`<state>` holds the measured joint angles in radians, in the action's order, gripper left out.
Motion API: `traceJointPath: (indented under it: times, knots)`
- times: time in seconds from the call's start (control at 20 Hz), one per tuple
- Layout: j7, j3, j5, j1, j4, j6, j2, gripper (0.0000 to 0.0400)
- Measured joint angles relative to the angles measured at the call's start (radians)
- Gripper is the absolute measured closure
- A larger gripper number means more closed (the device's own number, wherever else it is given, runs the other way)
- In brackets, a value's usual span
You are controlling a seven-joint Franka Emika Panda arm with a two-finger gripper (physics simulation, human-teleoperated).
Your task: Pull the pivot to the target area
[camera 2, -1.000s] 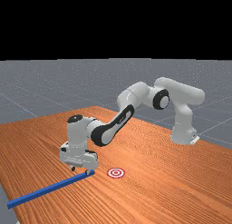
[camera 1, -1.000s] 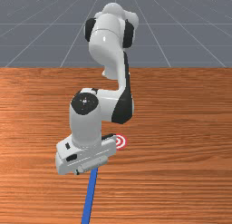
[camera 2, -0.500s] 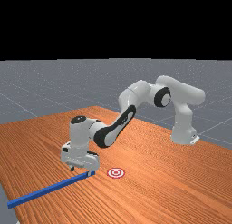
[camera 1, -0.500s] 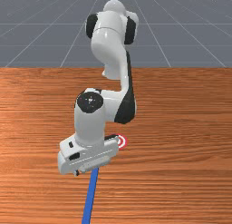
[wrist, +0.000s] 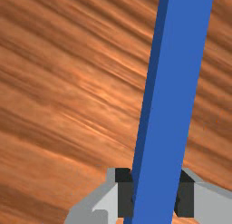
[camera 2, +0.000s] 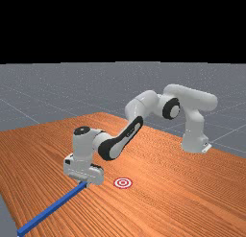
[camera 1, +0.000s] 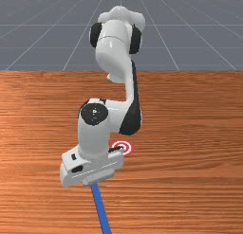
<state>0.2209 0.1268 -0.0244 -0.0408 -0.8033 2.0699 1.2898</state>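
Where the blue bar [wrist: 170,105] passes between them, the fingers [wrist: 186,199] clamp both sides

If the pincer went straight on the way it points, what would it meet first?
Most likely the wooden table below: the pincer points down, closed on the blue bar. How near that surface is stays unclear.
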Motion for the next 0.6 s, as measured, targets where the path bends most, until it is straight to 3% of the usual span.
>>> traceJointPath:
  times: [0.1, 0.15, 0.2, 0.35, 0.4, 0.6]
  knots:
    - [0.012, 0.01, 0.01, 0.009, 0.002, 0.003, 0.003, 0.0302]
    - [-0.019, -0.02, -0.019, -0.007, -0.057, 0.053, -0.029, 0.0305]
    - [-0.059, -0.026, -0.01, -0.011, -0.013, 0.006, -0.01, 0.0305]
    - [-0.096, -0.096, -0.087, -0.058, -0.004, -0.037, -0.015, 0.0305]
    - [-0.171, -0.051, -0.002, -0.024, -0.131, 0.054, -0.08, 0.0301]
    - [-0.111, -0.037, -0.014, -0.007, -0.49, 0.219, -0.265, 0.0305]
